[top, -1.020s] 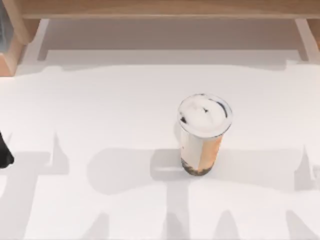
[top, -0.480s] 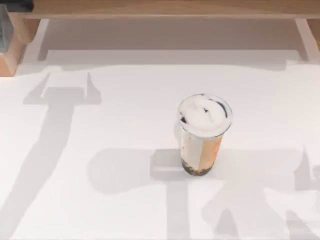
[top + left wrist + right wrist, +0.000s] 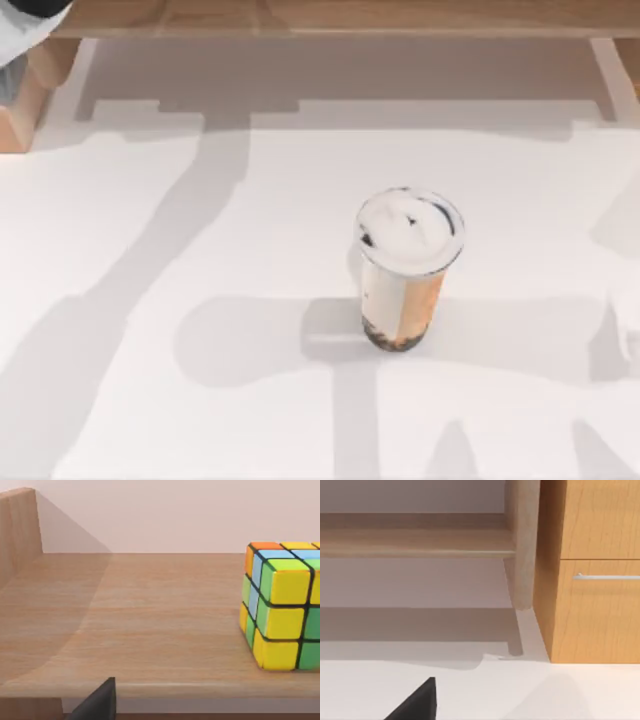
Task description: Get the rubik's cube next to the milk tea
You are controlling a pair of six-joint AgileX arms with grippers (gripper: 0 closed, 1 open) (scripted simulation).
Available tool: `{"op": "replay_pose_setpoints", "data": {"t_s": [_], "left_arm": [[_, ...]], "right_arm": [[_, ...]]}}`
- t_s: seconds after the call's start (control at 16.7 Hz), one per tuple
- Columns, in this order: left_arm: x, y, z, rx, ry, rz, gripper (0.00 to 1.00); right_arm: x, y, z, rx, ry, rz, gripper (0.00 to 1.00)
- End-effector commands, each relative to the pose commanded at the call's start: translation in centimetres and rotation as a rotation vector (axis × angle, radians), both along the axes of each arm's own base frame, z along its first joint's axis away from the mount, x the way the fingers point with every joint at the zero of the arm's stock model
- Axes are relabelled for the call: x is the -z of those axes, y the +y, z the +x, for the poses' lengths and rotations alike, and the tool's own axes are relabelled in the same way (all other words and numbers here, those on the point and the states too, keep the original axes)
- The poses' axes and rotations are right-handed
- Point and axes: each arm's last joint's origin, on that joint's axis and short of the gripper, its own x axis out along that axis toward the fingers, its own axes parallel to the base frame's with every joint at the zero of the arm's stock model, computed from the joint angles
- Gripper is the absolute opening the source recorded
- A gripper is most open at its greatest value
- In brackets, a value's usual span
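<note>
- Left wrist view: the left tool (image 3: 95, 702) shows just one dark finger at the frame's edge, so whether it is wide or narrow I cannot tell. It faces a wooden shelf (image 3: 150, 620), and there sits the rubik's cube (image 3: 280, 607), yellow, green and orange squares showing, resting on the board, well apart from the finger. Nothing is gripped.
- Right wrist view: the right tool (image 3: 415, 700) likewise shows one dark finger, so I cannot tell its opening either. It looks across the white surface (image 3: 520, 690) toward the shelf's underside and a wooden cabinet (image 3: 590, 580) with a drawer handle. To my eye this arm is idle.
- Top view: the milk tea (image 3: 408, 268) stands upright near the middle of the surface, white domed lid on top, dark pearls at the base, with nothing beside it. A bit of the left arm (image 3: 25, 20) peeks in at the top left corner.
- My read: the task is barely begun. The cube is on the shelf, not next to the cup; reaching, gripping, carrying and setting down all remain.
</note>
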Motion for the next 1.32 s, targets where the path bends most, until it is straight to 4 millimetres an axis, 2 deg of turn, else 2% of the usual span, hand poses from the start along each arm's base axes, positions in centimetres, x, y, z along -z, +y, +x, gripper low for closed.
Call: {"op": "replay_pose_setpoints", "data": {"t_s": [0.18,0.36,0.9,1.08,1.32], "left_arm": [[0.9,-3.3,2.8,-0.002,0.007,0.003,1.00],[1.4,-4.8,3.9,-0.003,0.009,0.003,1.00],[1.0,-4.5,4.3,-0.004,0.009,0.003,1.00],[0.5,-4.5,5.5,-0.003,0.009,0.003,1.00],[0.6,-4.7,8.2,-0.003,0.002,0.003,1.00]], "right_arm": [[0.0,0.0,0.0,0.000,0.000,0.000,1.00],[0.0,0.0,0.0,0.000,0.000,0.000,1.00],[0.0,0.0,0.0,0.000,0.000,0.000,1.00],[0.0,0.0,0.0,0.000,0.000,0.000,1.00],[0.0,0.0,0.0,0.000,0.000,0.000,1.00]]}}
